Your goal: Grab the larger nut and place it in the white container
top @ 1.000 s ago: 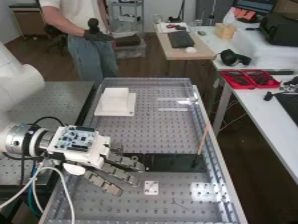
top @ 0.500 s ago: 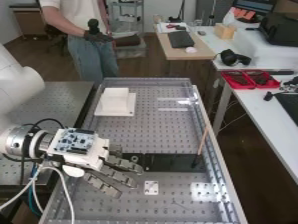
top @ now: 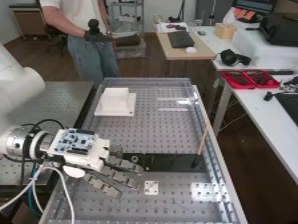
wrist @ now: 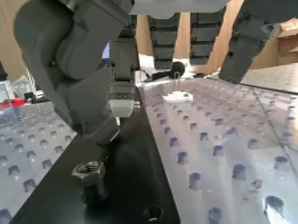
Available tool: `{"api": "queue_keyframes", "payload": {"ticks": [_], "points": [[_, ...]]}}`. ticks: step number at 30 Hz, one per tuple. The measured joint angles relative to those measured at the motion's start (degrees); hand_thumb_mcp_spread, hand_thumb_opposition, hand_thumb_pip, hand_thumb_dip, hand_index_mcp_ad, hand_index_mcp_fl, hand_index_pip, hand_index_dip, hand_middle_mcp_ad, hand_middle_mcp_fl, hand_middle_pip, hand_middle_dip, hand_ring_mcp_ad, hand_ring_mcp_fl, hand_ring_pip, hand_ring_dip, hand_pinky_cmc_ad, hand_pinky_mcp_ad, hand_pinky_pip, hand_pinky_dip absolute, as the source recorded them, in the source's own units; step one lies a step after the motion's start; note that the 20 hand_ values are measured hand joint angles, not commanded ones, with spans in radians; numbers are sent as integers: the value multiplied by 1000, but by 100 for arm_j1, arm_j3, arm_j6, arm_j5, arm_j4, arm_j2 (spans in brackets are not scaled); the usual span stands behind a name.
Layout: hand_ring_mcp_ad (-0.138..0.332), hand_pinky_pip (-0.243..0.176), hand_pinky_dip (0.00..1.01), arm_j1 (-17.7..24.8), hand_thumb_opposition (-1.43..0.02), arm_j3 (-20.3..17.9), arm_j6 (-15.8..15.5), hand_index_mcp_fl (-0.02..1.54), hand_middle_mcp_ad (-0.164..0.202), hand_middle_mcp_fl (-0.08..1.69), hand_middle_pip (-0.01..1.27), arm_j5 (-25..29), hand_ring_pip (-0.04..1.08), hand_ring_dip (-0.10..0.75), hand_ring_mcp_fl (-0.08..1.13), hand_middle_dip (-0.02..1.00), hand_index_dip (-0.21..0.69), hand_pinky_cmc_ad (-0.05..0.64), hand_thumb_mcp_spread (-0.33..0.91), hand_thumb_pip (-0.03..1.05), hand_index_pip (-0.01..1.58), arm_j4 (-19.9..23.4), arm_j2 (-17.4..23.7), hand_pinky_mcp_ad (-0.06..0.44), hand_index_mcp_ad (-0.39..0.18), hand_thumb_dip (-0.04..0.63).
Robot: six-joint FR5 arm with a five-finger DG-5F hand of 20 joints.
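The hand (top: 106,174) is above the left part of the flat black bar (top: 169,162) in the high view, fingers nearly straight. A nut (top: 134,158) shows just beyond them. In the wrist view, the hand (wrist: 76,70) has its thumb and one fingertip hanging over the bar (wrist: 136,165) with nothing visibly held. A six-sided round metal part (wrist: 88,172) stands there on an upright bolt, apart from the fingers; I cannot tell which nut it is. Farther up the bench stands the white container (top: 116,100) on its white base.
A small white plate (top: 151,187) lies below the bar, near the fingertips. At the bar's right end leans a thin wooden stick (top: 203,140). The tray's raised rim (top: 223,170) runs along the right. Cables (top: 60,175) hang beside the wrist.
Since a second ago the hand has hardly moved in the high view, and the nut has come into sight beyond the fingers. In the last half second it has hardly moved.
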Motion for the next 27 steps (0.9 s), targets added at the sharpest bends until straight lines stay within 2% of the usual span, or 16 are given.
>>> {"api": "queue_keyframes", "payload": {"ticks": [4, 12, 13, 18, 20, 24, 27], "points": [[197, -93, 497, 10, -929, -1, 27, 21, 93, 30, 126, -6, 87, 147, 9, 227, 154, 389, 340, 759, 1557, 16, -4, 309, -134, 257], [192, -93, 497, 26, -913, -3, 26, 126, 93, 30, 126, 1, 87, 147, 9, 227, 150, 387, 354, 757, 1550, 43, -15, 307, -131, 257], [176, -89, 497, 27, -913, -1, 25, 143, 93, 26, 126, 3, 87, 147, 9, 229, 140, 386, 354, 749, 1545, 53, -16, 311, -131, 253], [175, -93, 497, 37, -913, 8, 15, 178, 93, 30, 126, 18, 87, 147, 9, 229, 129, 379, 353, 747, 1539, 50, -21, 307, -129, 253], [161, -93, 497, 43, -913, 4, 31, 178, 89, 26, 126, 24, 87, 147, 9, 227, 126, 379, 353, 747, 1541, 66, -25, 309, -129, 253], [162, -89, 494, 51, -923, 2, 32, 229, 86, 30, 126, 30, 87, 147, 9, 229, 103, 379, 354, 735, 1525, 97, -29, 309, -126, 253], [162, -89, 494, 58, -923, 9, 62, 281, 82, 33, 126, 41, 87, 147, 9, 227, 86, 379, 375, 686, 1522, 149, -27, 309, -117, 255]]}}
